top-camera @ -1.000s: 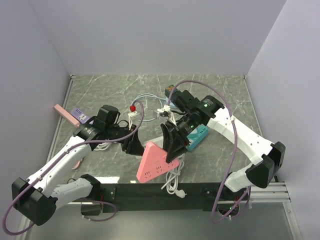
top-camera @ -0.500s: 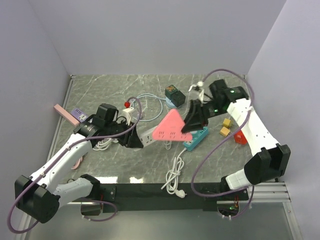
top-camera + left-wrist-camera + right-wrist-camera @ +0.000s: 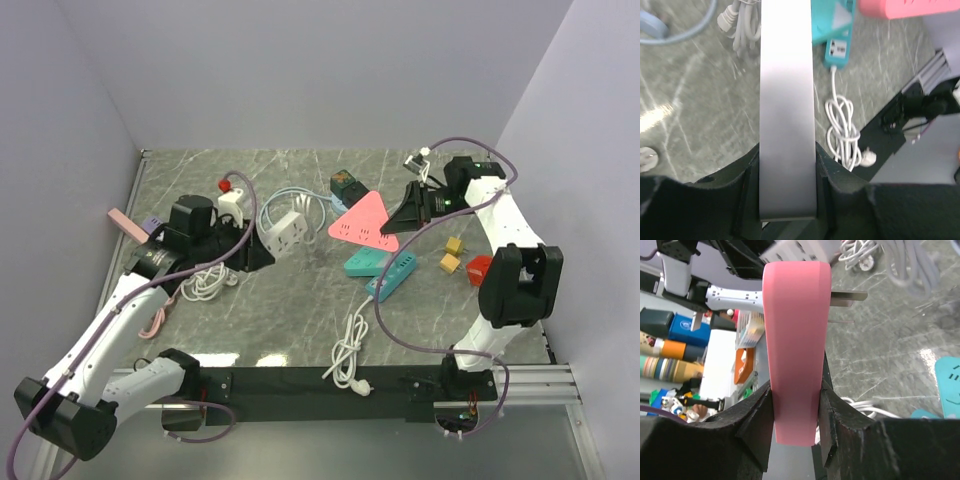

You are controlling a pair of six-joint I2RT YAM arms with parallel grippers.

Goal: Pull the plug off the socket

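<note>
Judging from how things lie, the pull itself is done, and what remains is to set both pieces down.

Left of the table's middle, the left gripper (image 3: pixel 260 249) is clamped on one end of the white socket strip (image 3: pixel 287 231), its fingers (image 3: pixel 747 192) pressed against the strip's flat sides. A coiled white cable (image 3: pixel 205 282) lies beside that gripper on the near side. A white piece with a red top (image 3: pixel 231 194) sits on the left arm's wrist.

A stretch of bare table (image 3: pixel 320 290) lies between the strip and the pink triangular plug (image 3: pixel 365 221), so the two are well apart. The right gripper (image 3: pixel 405 212) is closed tight on the plug's edge and seems to hold it above the surface. The right wrist view shows the plug's metal prongs (image 3: pixel 847 295) bare, in no socket.

The next move, as I read it, is to lower the plug, and that calls for a clear landing spot. Around the plug it is crowded:
- a dark box (image 3: pixel 347 185) just beside it on the far side
- a teal power strip (image 3: pixel 385 265) on the near side
- yellow blocks (image 3: pixel 452 255) and a red block (image 3: pixel 480 268) toward the right edge

The right arm stands close to the right wall, leaving little room to swing outward. The freest room is mid-table toward the near edge, short of the loose white cord (image 3: pixel 350 350).
</note>
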